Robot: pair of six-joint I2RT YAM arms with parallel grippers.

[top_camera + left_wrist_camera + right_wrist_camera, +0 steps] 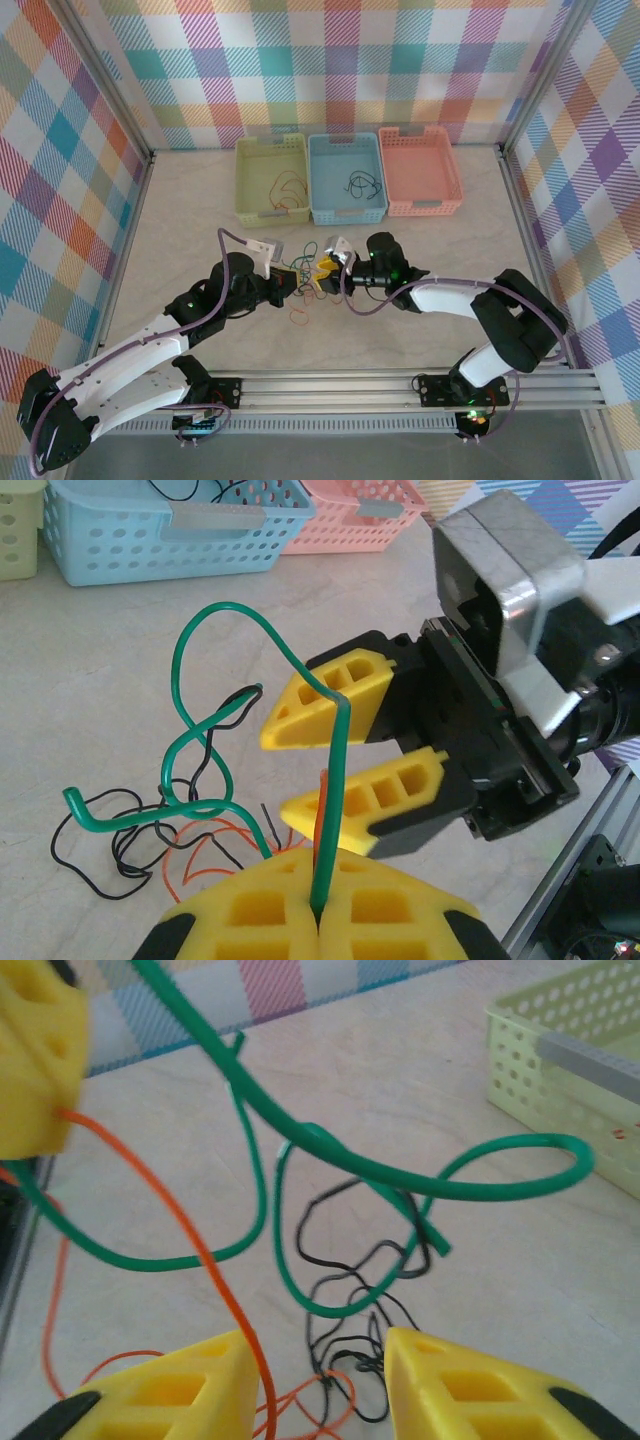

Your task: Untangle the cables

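Left gripper (pixel 318 920) clamps green cable (pixel 225 608), right gripper (pixel 300 772) parted.

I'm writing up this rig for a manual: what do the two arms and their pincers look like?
The left arm and right arm share white links and black joints, a thin lilac cable looping along each, and small green lights. The left pincer and right pincer each have two yellow, wedge-shaped fingers with hollow cells, set on black mounts.
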